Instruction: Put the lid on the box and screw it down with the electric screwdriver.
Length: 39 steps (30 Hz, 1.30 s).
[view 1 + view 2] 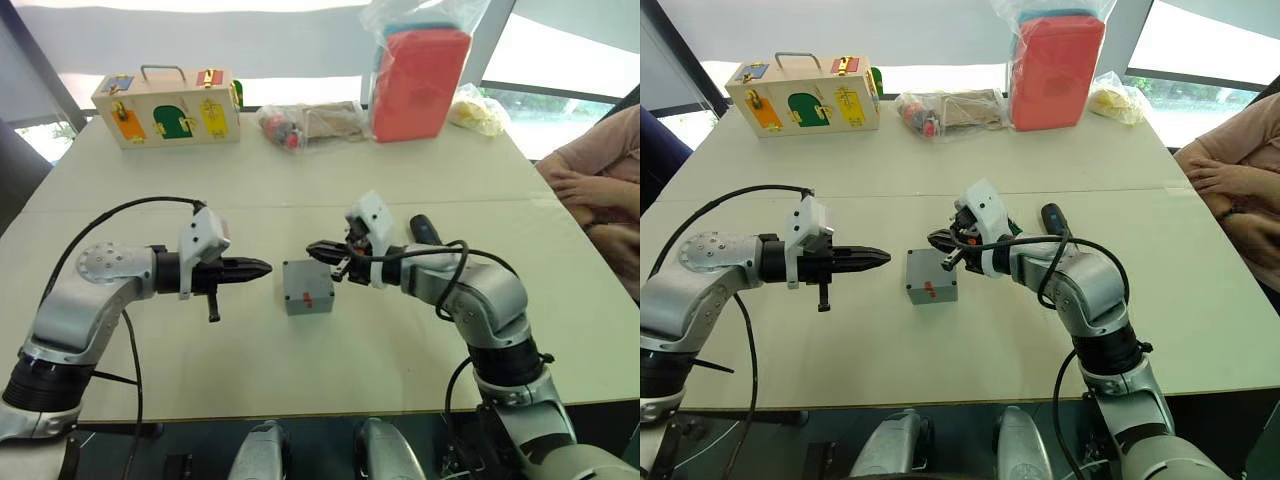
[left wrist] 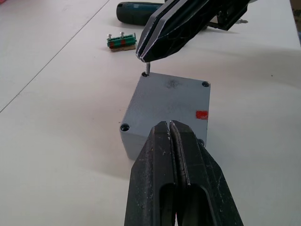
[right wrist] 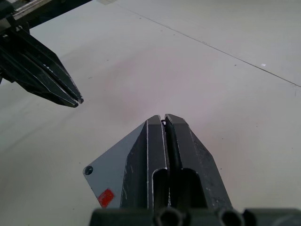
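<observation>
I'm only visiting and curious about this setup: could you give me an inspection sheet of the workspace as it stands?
Surface: pale table, seam across it.
Job's things: lid sits on the box; a screw stands in one corner hole; electric screwdriver lies behind the right arm.
Clutter: green piece near the screwdriver; wooden box, bagged parts, red case and yellow bag at the far edge.
Grippers: left pincer shut, empty, beside the box; right pincer shut, empty, at the screw.
Cables: black cable loops along each arm.
Surroundings: person's arms at the table's right; windows behind.
</observation>
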{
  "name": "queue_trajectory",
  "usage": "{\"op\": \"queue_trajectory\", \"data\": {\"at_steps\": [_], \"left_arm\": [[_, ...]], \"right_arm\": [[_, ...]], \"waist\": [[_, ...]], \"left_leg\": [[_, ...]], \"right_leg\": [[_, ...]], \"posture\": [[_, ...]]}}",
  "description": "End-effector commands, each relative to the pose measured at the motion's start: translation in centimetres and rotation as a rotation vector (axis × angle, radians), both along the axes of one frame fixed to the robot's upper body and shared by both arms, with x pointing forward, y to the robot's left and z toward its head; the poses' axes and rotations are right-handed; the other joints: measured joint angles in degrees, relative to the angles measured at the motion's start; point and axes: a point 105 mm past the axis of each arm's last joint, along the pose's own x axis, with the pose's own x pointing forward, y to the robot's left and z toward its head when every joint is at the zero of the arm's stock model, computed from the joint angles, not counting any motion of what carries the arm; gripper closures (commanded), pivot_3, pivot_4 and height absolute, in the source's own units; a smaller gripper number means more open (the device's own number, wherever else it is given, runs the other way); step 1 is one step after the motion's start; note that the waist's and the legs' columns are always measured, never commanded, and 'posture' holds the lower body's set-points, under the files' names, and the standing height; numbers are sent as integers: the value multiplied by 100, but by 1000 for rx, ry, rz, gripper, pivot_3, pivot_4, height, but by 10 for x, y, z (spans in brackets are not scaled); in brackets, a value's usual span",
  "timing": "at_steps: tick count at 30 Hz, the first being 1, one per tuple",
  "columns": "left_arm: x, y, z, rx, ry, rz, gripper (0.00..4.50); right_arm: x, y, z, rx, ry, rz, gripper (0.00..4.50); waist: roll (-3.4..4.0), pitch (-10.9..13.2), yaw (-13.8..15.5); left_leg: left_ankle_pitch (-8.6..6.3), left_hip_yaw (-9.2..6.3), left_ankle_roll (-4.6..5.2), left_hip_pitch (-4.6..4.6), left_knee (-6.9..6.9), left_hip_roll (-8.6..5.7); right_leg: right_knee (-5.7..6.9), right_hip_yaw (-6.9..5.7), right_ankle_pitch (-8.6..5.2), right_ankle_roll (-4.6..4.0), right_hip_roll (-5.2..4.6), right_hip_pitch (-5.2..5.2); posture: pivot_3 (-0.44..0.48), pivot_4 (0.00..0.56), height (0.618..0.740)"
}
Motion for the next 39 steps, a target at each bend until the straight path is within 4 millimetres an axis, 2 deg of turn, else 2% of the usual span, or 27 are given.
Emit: {"op": "queue_trajectory", "data": {"at_steps": [1,10,22,27,39], "left_arm": [[-4,1,11,0,-47,3,4500],[-6,-1,9,5,-51,4,4500],[-5,-4,9,3,-56,-4,4500],[-5,-5,10,4,-61,-6,4500],[-6,-8,8,-2,-57,-10,4500]], "right_arm": [[6,-2,5,5,-43,-5,4475],[9,-12,-2,-24,-37,-25,4475],[11,-15,-7,-36,-25,-31,4475],[14,-19,-15,-61,-17,-41,4475],[13,-14,-25,-93,1,-28,4475]], "waist": [[0,0,0],[1,0,-10],[0,0,-6],[0,0,-6],[0,0,-5]], "left_leg": [[0,0,0,0,0,0],[0,-2,0,2,0,3],[0,-1,0,2,0,4],[0,-1,0,2,0,3],[0,-1,0,2,0,3]], "right_leg": [[0,0,0,0,1,0],[5,-3,0,0,17,-5],[5,-3,0,1,16,-5],[4,-3,0,1,16,-5],[5,-3,0,1,16,-5]], "posture": [[0,150,730],[0,150,730],[0,150,730],[0,150,730],[0,150,730]]}}
